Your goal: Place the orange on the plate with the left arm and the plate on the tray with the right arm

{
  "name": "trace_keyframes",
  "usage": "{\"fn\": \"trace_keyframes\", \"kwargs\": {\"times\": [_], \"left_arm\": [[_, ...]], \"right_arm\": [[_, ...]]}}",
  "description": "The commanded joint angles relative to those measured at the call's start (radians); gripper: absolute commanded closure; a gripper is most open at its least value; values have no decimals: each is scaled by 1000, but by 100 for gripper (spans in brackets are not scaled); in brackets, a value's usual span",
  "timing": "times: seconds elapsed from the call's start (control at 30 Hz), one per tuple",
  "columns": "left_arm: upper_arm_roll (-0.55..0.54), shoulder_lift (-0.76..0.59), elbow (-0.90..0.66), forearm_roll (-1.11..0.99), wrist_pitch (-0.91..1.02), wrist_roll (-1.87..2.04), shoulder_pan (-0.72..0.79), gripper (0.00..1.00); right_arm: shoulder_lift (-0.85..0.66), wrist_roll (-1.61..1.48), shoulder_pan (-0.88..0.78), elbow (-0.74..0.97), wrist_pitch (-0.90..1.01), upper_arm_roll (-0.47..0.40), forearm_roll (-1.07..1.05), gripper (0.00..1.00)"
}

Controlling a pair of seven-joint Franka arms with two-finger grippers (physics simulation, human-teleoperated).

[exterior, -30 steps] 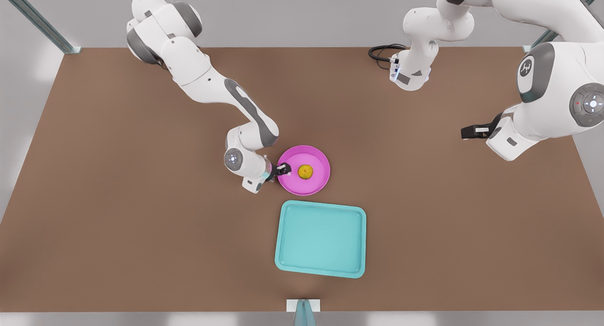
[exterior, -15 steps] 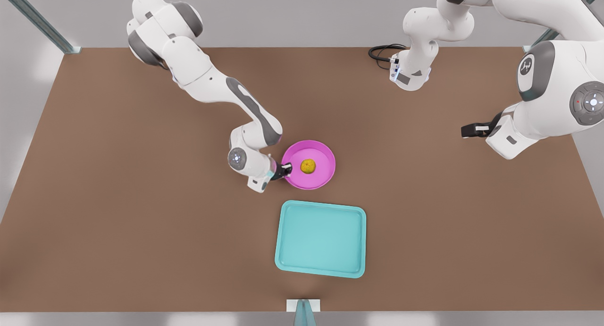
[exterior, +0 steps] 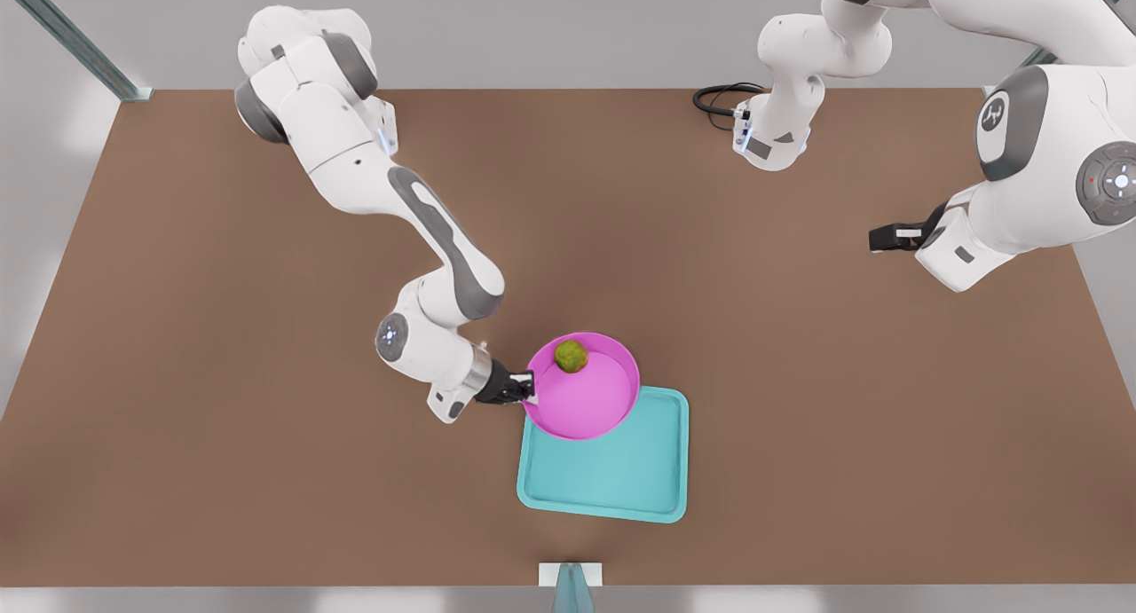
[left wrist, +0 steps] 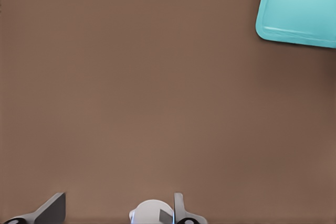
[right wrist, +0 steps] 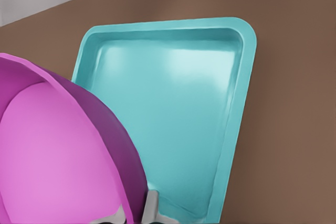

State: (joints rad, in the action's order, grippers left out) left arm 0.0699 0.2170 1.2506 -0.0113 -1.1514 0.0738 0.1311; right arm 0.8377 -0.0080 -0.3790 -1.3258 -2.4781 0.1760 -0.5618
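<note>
Clearly we see the right gripper clamped on the magenta plate's rim, holding it over the teal tray's far edge. Its bumpy yellow-green orange sits against the raised rim (away from the tray). The left gripper waits well apart, fingers spread.

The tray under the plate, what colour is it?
The tray is teal, a plain turquoise without pattern; the right wrist view shows it best.
</note>
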Motion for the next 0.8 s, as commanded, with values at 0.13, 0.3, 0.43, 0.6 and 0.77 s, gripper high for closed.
{"fn": "trace_keyframes", "kwargs": {"times": [0.13,0.3,0.43,0.6,0.77], "left_arm": [[-1,-2,0,1,4,-6,1,0],[1,-5,0,1,6,-5,1,0],[-1,-2,0,2,4,-5,1,0],[-1,-1,0,1,4,-5,1,0],[-2,-5,0,-1,15,-5,1,0]], "right_arm": [[164,194,3,200,-1,-4,3,79],[205,221,5,260,-5,-6,3,79],[175,244,-4,246,-7,2,0,0],[87,227,25,185,22,-7,17,0],[-296,-181,273,105,1018,-240,620,0]]}}
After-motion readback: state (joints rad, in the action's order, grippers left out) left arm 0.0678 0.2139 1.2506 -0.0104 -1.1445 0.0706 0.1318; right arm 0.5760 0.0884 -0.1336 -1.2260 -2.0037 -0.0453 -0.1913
